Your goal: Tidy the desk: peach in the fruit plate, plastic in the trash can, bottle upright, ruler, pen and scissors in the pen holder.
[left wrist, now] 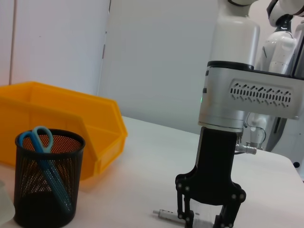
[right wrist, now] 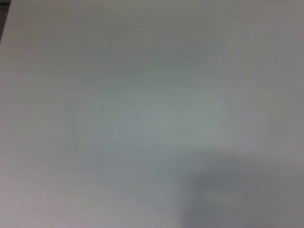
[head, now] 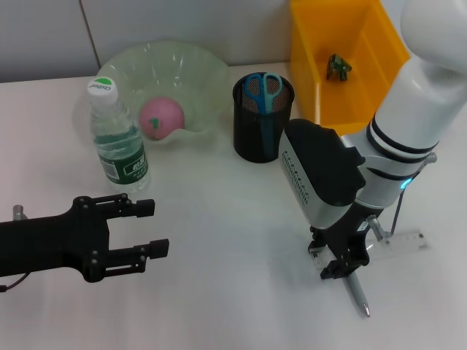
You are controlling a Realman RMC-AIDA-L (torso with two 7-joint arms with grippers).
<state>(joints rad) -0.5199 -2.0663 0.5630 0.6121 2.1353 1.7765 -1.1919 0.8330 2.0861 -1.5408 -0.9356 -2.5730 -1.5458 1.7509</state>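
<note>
A robot lab or test room, by the look of it. The table point(head: 219, 219) is plain white and backs onto bare pale wall panels point(left wrist: 156, 57), with no decoration anywhere. A yellow parts bin point(head: 343, 58) of the workshop sort sits at the far edge, beside a black mesh pen holder point(head: 263, 120) like any office desk has. Past the table's end stands more white robot hardware point(left wrist: 280, 28), jointed and cabled, near the wall.
</note>
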